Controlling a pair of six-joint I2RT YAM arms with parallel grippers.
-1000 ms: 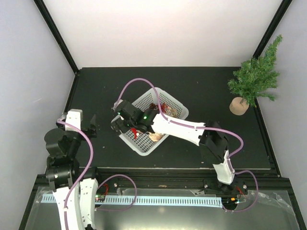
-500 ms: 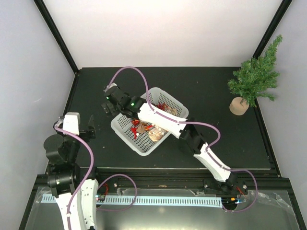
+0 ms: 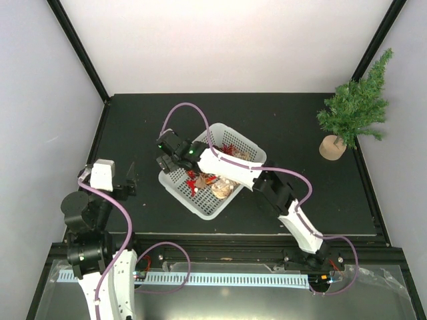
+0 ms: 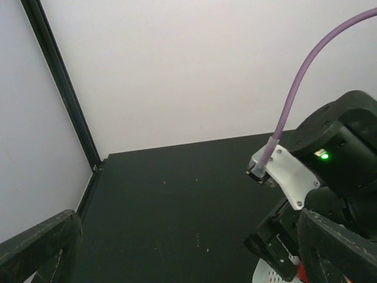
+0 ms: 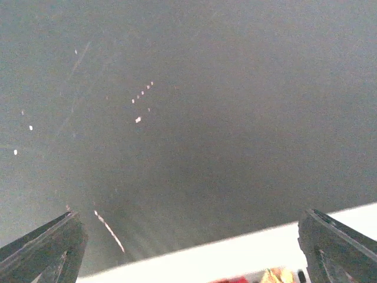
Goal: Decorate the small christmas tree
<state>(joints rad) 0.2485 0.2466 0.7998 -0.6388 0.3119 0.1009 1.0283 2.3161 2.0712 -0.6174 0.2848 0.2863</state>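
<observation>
The small christmas tree (image 3: 353, 107) stands on its tan round base (image 3: 331, 147) at the far right edge of the black table, far from both arms. My right gripper (image 3: 164, 163) hovers over the far-left corner of the white mesh basket (image 3: 200, 205). It is open with nothing between its fingers. In the right wrist view the right gripper (image 5: 188, 253) spans the basket's white rim (image 5: 235, 256), with a bit of ornament colour below it. My left gripper (image 3: 130, 180) is open and empty, high at the left of the table; in its own view the left gripper (image 4: 194, 259) frames bare table.
Red and tan ornaments (image 3: 208, 181) lie in the basket. The right arm's wrist (image 4: 336, 159) and purple cable (image 3: 183, 110) lie close to the right of the left gripper. Black frame posts and white walls bound the table.
The right gripper swung from above the basket's left edge out past its far-left corner, then came back slightly toward the rim. The left gripper shifted a little. Nothing was picked up.
</observation>
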